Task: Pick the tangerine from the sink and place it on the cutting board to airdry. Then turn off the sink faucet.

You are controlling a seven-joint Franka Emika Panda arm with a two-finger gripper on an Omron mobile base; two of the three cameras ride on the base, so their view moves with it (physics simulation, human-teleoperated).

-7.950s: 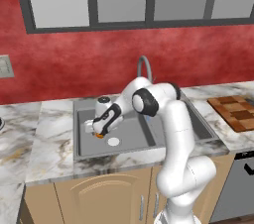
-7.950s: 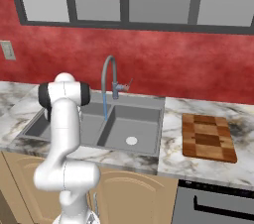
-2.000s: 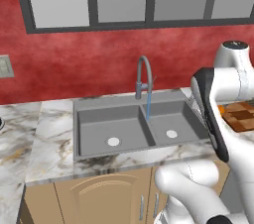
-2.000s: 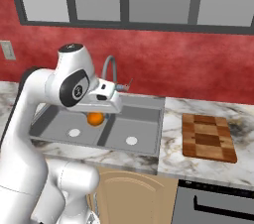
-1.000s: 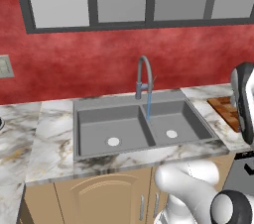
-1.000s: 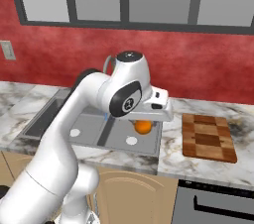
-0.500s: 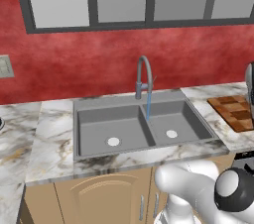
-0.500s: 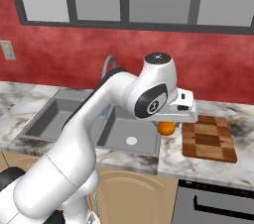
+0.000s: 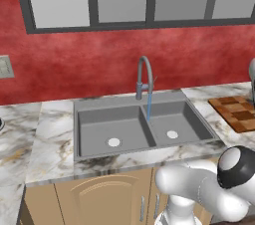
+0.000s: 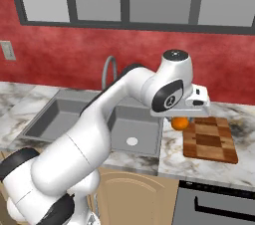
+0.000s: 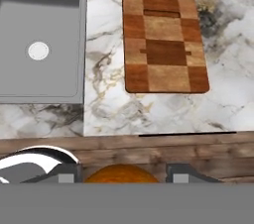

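Observation:
My gripper (image 10: 180,118) is shut on the tangerine (image 10: 180,124), a small orange fruit that hangs just above the left edge of the checkered cutting board (image 10: 209,139). In the hand view the tangerine (image 11: 121,173) sits between my two finger tips, with the cutting board (image 11: 163,42) on the marble farther ahead. The grey double sink (image 9: 94,129) lies left of the board. From the gooseneck faucet (image 9: 144,75) a thin blue stream of water (image 9: 149,105) runs into the right basin.
Marble counter (image 10: 172,157) surrounds the sink and board. A red wall with windows stands behind. A wall outlet (image 9: 5,66) is at far left. Wooden cabinet doors (image 9: 99,201) and a dark appliance front (image 10: 214,204) lie below the counter edge.
The arm has swung right with the tangerine, from over the left basin to the cutting board's left edge. The grip has stayed the same.

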